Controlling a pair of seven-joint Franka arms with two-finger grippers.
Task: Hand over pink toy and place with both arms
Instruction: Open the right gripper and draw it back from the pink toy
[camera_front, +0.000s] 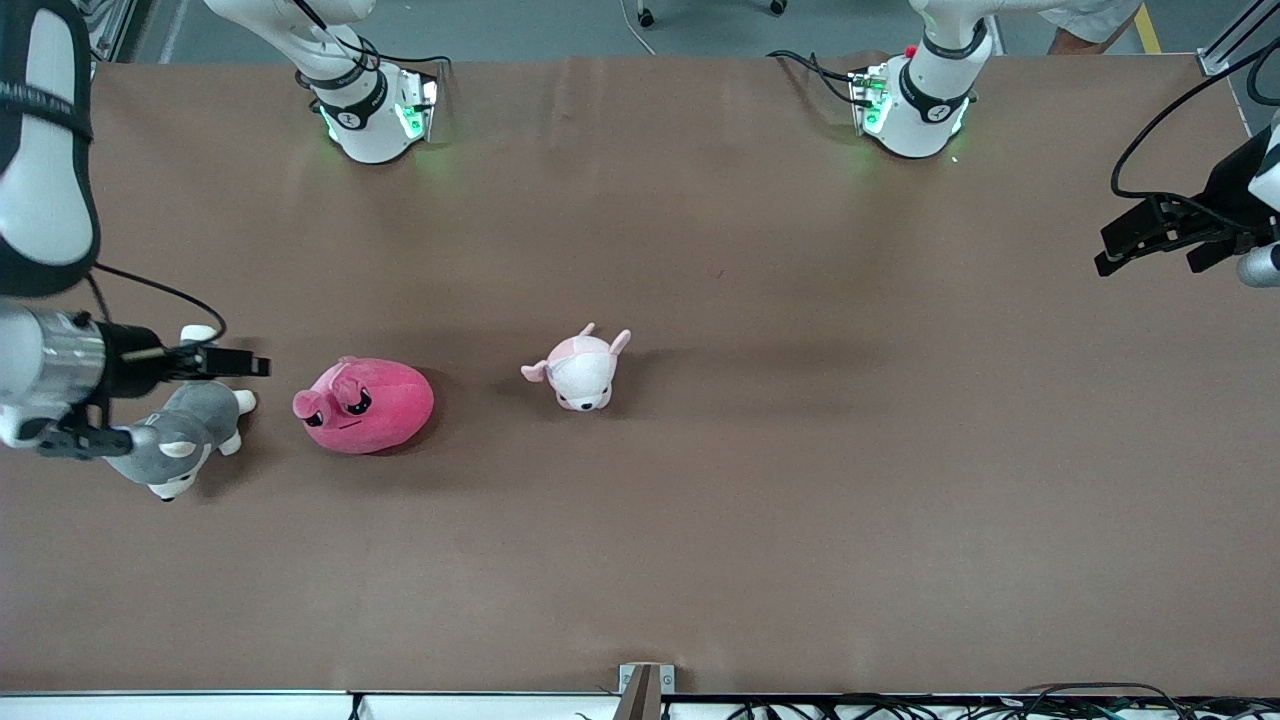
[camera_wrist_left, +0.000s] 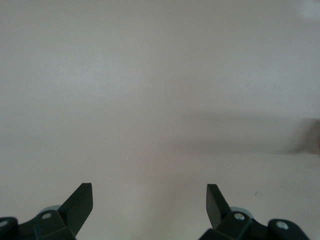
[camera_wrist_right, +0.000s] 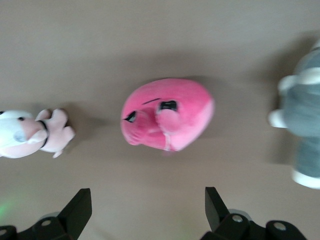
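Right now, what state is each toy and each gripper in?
Pink toy: resting on the table, not held.
Puppy: on the table, free.
Husky: on the table, free, partly under the right gripper.
Right gripper: jaws open, empty.
Left gripper: jaws open, empty, waiting over bare table.

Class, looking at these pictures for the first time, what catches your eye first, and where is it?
The hot-pink toy stands out, lying on the brown table between a grey husky plush and a pale puppy plush. The right gripper hangs open above the husky plush; the left gripper waits open at the table's other end.
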